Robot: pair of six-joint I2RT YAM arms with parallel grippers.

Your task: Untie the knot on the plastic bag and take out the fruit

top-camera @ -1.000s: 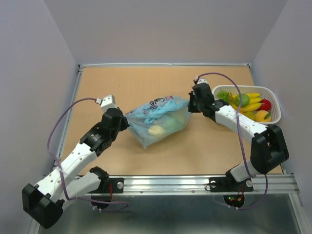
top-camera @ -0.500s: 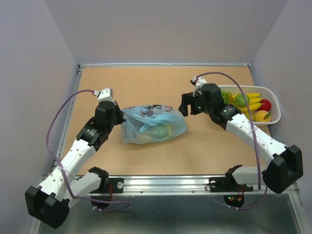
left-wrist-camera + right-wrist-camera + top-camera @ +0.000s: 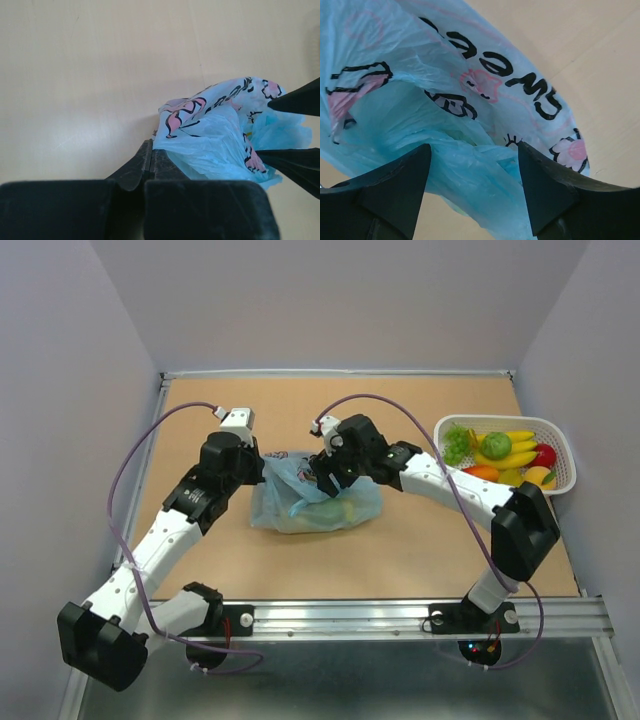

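The light blue plastic bag lies slumped in the middle of the table, its pink and dark prints facing up. Pale yellow and green fruit shows through its film. My left gripper is shut on the bag's left edge, fingertips pressed together. My right gripper hangs open over the top of the bag. In the right wrist view its fingers stand either side of a bunched, twisted fold of bag without pinching it. I cannot make out the knot itself.
A white basket at the right edge of the table holds several toy fruits: bananas, a green round one and green grapes. Grey walls close in on both sides and at the back.
My right gripper let go and opened, then swung left from beside the basket to over the bag. The bag went from stretched to slumped. My left gripper shifted slightly back, still shut.
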